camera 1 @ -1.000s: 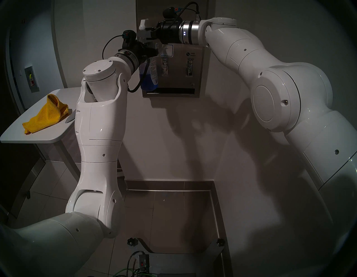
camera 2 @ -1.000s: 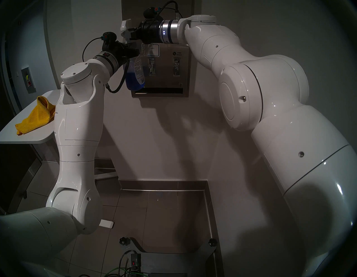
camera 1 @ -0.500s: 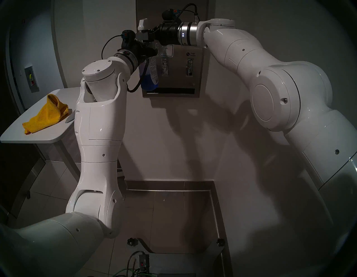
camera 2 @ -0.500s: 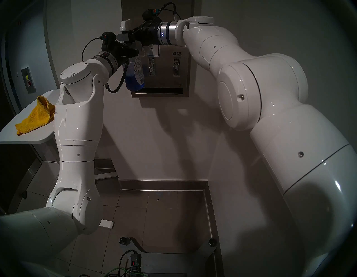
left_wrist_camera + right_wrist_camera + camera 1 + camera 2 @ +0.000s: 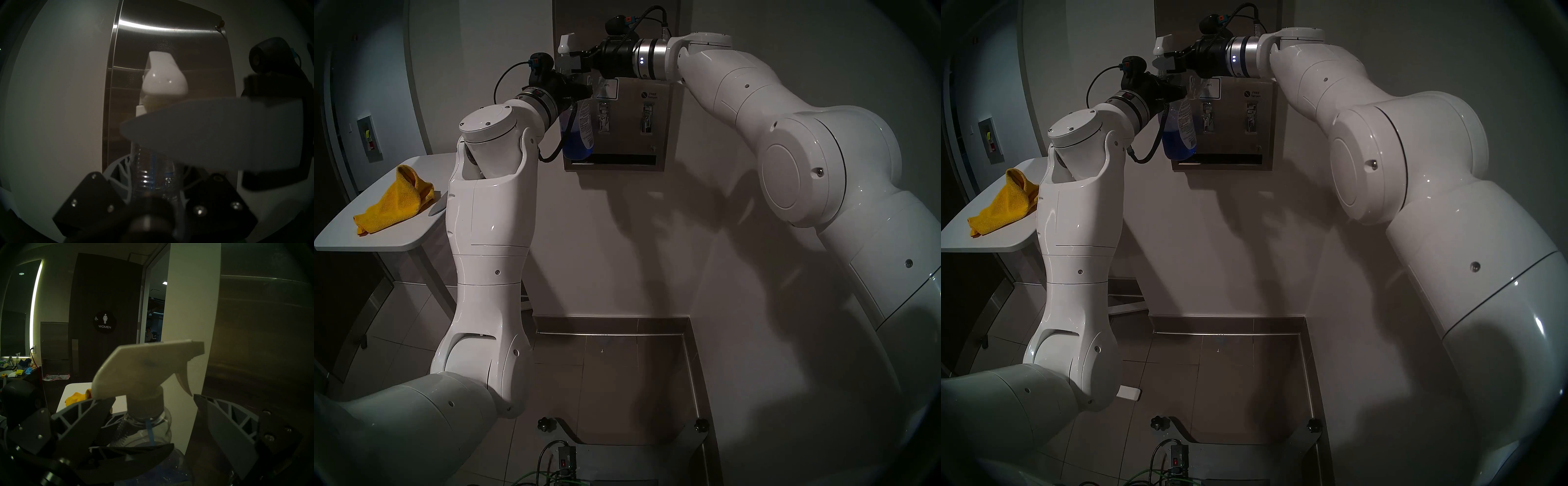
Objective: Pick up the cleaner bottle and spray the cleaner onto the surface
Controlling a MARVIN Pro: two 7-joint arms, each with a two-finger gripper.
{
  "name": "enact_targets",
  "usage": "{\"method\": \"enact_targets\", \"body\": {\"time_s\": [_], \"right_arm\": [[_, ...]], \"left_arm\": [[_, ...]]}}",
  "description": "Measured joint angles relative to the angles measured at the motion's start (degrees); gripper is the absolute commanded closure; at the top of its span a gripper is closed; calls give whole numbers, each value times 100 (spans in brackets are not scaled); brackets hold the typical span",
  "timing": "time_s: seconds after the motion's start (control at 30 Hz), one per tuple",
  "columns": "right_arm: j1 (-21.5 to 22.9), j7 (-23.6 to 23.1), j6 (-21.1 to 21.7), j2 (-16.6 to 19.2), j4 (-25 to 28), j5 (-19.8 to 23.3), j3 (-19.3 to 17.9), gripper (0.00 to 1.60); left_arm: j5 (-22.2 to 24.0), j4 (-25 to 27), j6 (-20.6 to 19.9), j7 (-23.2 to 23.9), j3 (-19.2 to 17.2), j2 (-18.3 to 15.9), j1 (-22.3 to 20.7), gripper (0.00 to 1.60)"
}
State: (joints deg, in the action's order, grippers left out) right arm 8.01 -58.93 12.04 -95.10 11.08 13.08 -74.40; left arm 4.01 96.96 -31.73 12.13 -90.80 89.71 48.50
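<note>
The cleaner bottle (image 5: 578, 135) hangs upright in front of the steel dispenser panel, the surface (image 5: 629, 135), with blue cleaner in its lower half. My left gripper (image 5: 582, 92) is shut on its clear neck (image 5: 153, 173). The white spray head (image 5: 565, 42) points at the panel (image 5: 195, 50), where faint speckles show above the nozzle. My right gripper (image 5: 574, 58) comes in from the right at spray-head height and stands open. In the right wrist view its fingers (image 5: 229, 421) flank the spray head (image 5: 144, 365) and the trigger (image 5: 184, 383) without touching them.
A yellow cloth (image 5: 395, 200) lies on a white table (image 5: 382, 241) at the left, behind my left arm. The off-white wall (image 5: 619, 237) runs below the panel. A dark door with a WOMEN sign (image 5: 104, 321) shows in the right wrist view.
My right gripper is still open and has shifted slightly sideways. The left gripper and the bottle have stayed where they were.
</note>
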Motion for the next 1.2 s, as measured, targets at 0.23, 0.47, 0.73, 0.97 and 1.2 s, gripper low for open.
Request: {"method": "enact_targets", "body": {"time_s": [0.23,0.47,0.73,0.97,1.2], "right_arm": [[46,5,-10,86,-34,-21,3,0],[71,22,-14,68,-55,-42,8,0],[85,95,-17,-31,-83,-72,10,0],[94,154,-21,-129,-101,-95,11,0],[113,209,-22,-210,-119,-122,12,0]], "left_arm": [[0,1,-10,21,0,13,0,160],[0,2,-17,28,-6,20,-2,160],[-2,7,-19,28,-20,21,-2,160],[-2,10,-22,28,-21,24,-2,160],[-2,15,-24,31,-24,27,-2,160]]}}
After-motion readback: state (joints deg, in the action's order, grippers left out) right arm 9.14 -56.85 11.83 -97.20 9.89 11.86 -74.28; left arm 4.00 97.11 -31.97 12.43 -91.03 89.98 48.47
